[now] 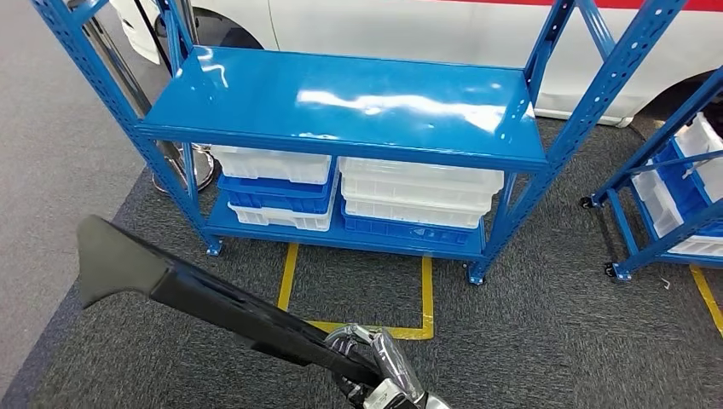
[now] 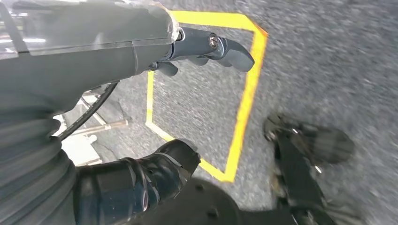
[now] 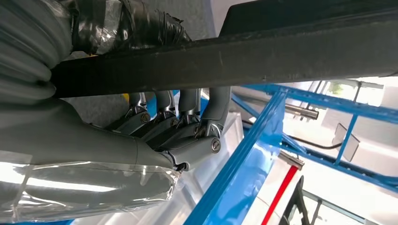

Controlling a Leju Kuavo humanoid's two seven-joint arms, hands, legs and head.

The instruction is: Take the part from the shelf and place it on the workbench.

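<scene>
A white vehicle body (image 1: pixel 443 25) stands behind the rack, with a dark wheel arch at the upper left. Grey carpet (image 1: pixel 546 341) covers the floor. Yellow tape (image 1: pixel 358 328) marks a rectangular outline on the carpet, just in front of the rack's lower tier. At the right edge, a 2nd blue rack (image 1: pixel 656 213) on castors holds white bins (image 1: pixel 703 153). A chrome round-based stand (image 1: pixel 192 166) sits by the left post. Pale bare floor (image 1: pixel 43 170) lies left of the carpet.
</scene>
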